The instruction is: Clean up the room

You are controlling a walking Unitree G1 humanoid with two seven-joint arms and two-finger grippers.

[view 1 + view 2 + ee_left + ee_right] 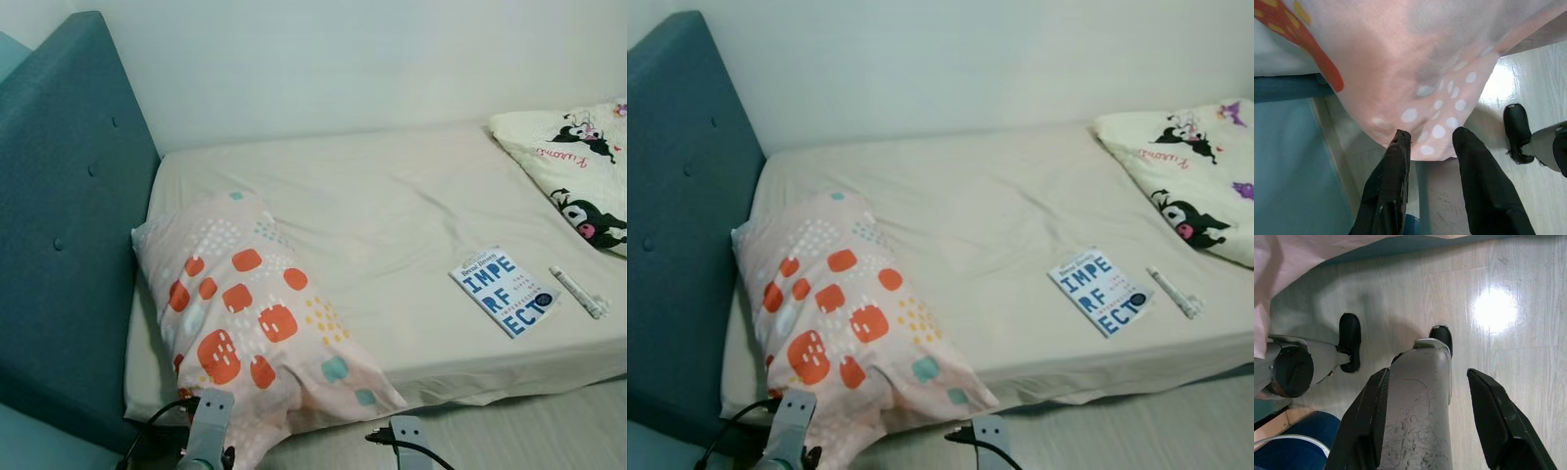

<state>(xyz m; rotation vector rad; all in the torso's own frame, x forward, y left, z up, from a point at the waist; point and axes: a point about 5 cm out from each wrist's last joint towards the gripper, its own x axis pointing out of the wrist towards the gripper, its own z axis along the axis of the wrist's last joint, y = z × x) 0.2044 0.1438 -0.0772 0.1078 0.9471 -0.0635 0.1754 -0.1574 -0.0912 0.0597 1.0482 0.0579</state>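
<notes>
The pale pink pillow with orange, yellow and teal square patches (250, 318) lies slantwise at the left end of the bed with the cream fitted sheet (392, 206), one end near the teal upholstered headboard (59, 225) and its lower corner spilling over the bed's near edge toward the pale wood-look floor (1498, 298). Further right on the sheet rests a white paperback with big blue letters (504, 289), just beside it a slim white tube (578, 292), and at the far right end a cream blanket printed with black cartoon figures (578, 166).

The left arm sits low at the bed's near edge, above the pillow's hanging corner. Its wrist camera looks down at the white-dotted pink fabric, and the left pincer (1432, 142) has its 2 black fingers spread apart just above the cloth, gripping nothing. The right pincer (1432, 377) points down at the floor, its 2 fingers wide apart on either side of the robot's grey leg (1418, 411). The wrist views show the robot's black feet (1350, 340) on the glossy boards.
</notes>
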